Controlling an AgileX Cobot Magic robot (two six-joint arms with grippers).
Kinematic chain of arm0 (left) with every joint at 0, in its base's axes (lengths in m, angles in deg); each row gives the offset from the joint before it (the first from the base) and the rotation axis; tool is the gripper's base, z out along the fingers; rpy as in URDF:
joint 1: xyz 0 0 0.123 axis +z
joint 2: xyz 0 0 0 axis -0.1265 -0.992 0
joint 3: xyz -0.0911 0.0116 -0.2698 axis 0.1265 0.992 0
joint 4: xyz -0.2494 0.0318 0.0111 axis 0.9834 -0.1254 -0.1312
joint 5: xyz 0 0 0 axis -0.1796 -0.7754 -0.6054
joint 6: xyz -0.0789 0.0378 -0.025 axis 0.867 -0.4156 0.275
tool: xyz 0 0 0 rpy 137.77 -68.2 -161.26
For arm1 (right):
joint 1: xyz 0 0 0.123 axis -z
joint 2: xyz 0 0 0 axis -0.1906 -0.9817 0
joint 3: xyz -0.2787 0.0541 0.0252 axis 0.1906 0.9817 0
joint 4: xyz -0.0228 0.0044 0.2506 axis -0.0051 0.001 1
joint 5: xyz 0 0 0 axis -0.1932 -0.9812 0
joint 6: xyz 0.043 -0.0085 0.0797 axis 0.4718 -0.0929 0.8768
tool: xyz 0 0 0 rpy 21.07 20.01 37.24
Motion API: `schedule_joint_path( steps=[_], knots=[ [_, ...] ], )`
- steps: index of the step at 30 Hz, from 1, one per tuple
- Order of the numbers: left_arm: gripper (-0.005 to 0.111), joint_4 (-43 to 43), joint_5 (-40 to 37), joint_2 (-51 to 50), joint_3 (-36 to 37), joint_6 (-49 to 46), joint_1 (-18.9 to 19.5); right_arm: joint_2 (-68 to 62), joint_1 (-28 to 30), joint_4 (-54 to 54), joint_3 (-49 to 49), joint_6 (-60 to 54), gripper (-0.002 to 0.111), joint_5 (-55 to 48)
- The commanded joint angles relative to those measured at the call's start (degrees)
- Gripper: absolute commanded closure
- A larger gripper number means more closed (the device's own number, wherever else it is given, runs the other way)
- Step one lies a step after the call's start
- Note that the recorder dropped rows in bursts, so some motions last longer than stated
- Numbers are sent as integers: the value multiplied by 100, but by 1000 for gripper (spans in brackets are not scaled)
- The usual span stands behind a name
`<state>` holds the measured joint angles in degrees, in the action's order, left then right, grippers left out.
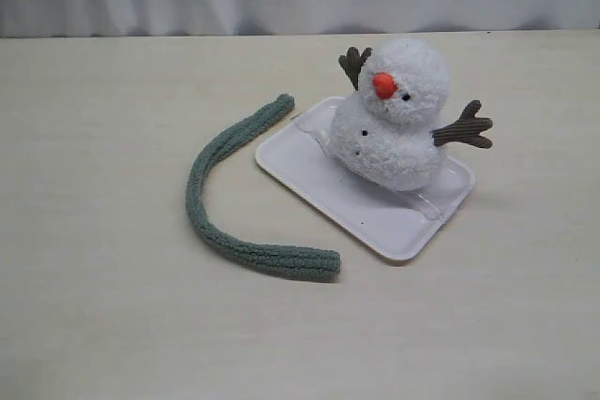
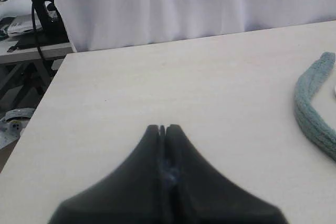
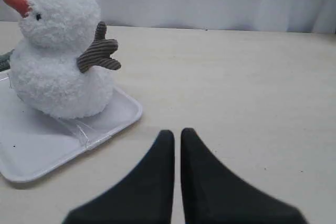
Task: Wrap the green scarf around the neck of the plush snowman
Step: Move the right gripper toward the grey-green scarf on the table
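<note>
Both pincers are clenched and empty: left pincer (image 2: pixel 163 128) has its tips pressed together over bare counter (image 1: pixel 112 325). Right pincer (image 3: pixel 177 135) shows only a hairline slit, with nothing in it. Neither appears in the exterior view. Green scarf (image 1: pixel 198 189) lies flat on the counter left of the white tray (image 1: pixel 375 217), well apart from the left pincer, with its edge just visible in the left wrist view (image 2: pixel 310 103). It's bent in a C that opens toward the plush snowman (image 1: pixel 394 119). The long axis runs far-to-near and bows left. The far end is beside the tray's far corner by a twig arm; the near end stops just short of the tray's near edge. The snowman sits on the tray, leaning a bit, nose toward the scarf side and arms splayed; the right wrist view (image 3: pixel 58 51) sees it side-on. My read on handling: the scarf is limp, light and fuzzy, so it should grip fine but carry no shape, and any unheld length will droop and drag. Best to pinch near each end, one pincer apiece. The snowman looks light on a smooth tray, so a tug at the neck crease could tip or slide it.
</note>
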<state>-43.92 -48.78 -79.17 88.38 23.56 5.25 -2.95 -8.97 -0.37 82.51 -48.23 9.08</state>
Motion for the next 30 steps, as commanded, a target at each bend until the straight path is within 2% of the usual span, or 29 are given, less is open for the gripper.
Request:
schedule_joint_path(
  steps=[1, 12, 14, 15, 17, 18, 19, 20, 21, 22, 23, 25, 27, 30],
  knots=[
    [107, 34, 53, 18, 10, -4, 1, 23, 11, -37, 7, -2, 104, 328],
    [107, 34, 53, 18, 10, -4, 1, 23, 11, -37, 7, -2, 104, 3432],
    [107, 34, 53, 18, 10, -4, 1, 23, 11, -22, 7, 316, 104, 4159],
    [107, 34, 53, 18, 10, -4, 1, 23, -44, -77, 7, 1740, 104, 5024],
    [107, 34, 53, 18, 10, -4, 1, 23, -88, -528, 7, 3700, 104, 5671],
    [107, 34, 69, 18, 10, -4, 1, 23, -88, -841, -53, 3802, 104, 5639],
    [107, 34, 69, 18, 10, -4, 1, 23, -88, -1894, -509, 3946, 103, 5022],
    [107, 34, 69, 18, 10, -4, 1, 23, -88, -2336, -754, 4325, 101, 4583],
    [107, 34, 69, 18, 10, -4, 1, 23, -88, -3605, -1372, 5457, 91, 3608],
    [107, 34, 69, 18, 10, -4, 1, 14, -88, -4099, -1643, 5871, 84, 3375],
    [107, 34, 69, 18, 10, -4, 1, -207, -88, -5091, -2117, 6713, 65, 2999],
    [107, 34, 69, 18, 10, -4, 1, -629, -88, -6286, -2634, 7726, 41, 2621],
    [107, 34, 69, 18, 10, -4, 1, -1173, -88, -6965, -2928, 8156, 38, 2478],
    [107, 34, 69, 18, 10, -4, 1, -2049, -88, -8342, -3222, 7858, 38, 1894]
  ],
)
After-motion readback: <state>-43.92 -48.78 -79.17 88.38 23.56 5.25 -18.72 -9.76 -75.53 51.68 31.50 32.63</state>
